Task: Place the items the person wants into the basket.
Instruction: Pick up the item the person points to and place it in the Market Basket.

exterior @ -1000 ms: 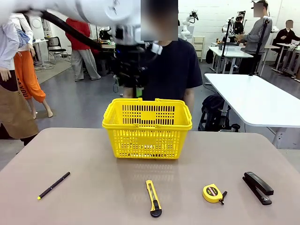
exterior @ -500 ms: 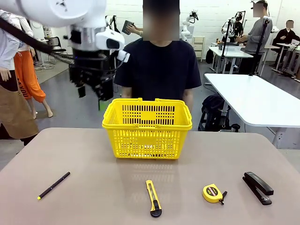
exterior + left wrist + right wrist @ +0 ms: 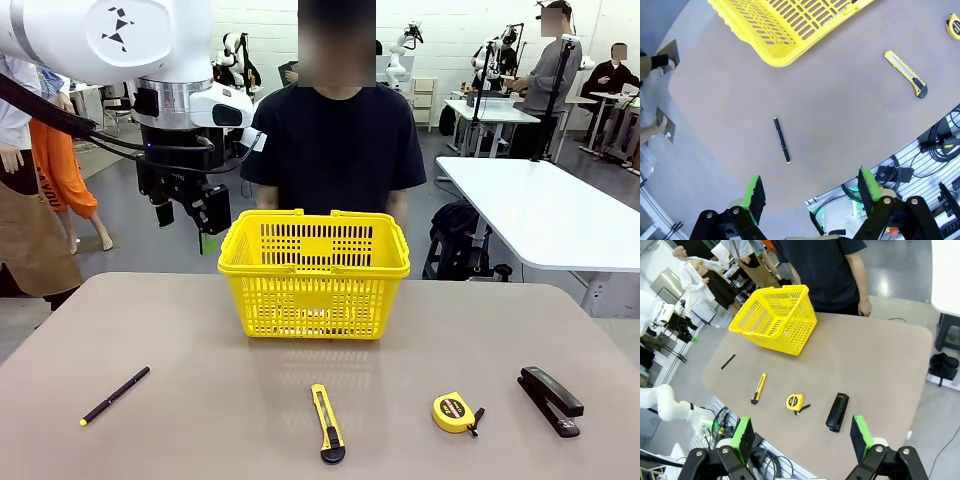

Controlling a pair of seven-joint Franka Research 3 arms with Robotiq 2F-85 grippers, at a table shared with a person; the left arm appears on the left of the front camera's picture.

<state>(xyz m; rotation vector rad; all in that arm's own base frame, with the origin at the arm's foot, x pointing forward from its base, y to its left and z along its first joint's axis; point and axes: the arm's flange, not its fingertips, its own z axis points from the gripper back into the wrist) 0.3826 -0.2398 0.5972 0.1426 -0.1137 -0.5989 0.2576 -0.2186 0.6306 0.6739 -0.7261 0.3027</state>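
Observation:
The yellow basket (image 3: pixel 314 270) stands at the middle of the table in front of the person (image 3: pixel 338 140) in a dark t-shirt. Near the front edge lie a yellow-and-black utility knife (image 3: pixel 326 422) and a round yellow tape measure (image 3: pixel 454 412). My left gripper (image 3: pixel 187 222) hangs open and empty in the air, just left of the basket's far left corner. Its wrist view looks down on the basket (image 3: pixel 790 25), the knife (image 3: pixel 906 73) and the tape measure (image 3: pixel 954 25). High up beyond the table's front right edge, my right gripper (image 3: pixel 802 435) is open, its wrist view slanting toward the basket (image 3: pixel 775 317), knife (image 3: pixel 758 388) and tape measure (image 3: pixel 795 402).
A thin black pen (image 3: pixel 115 394) lies at the front left and a black stapler (image 3: pixel 549 399) at the front right. Bare tabletop lies between the basket and the front row. A white table (image 3: pixel 540 215) stands behind on the right.
My left arm has swung from over the basket's far rim out to the left and slightly down, still open. The things on the table have not moved.

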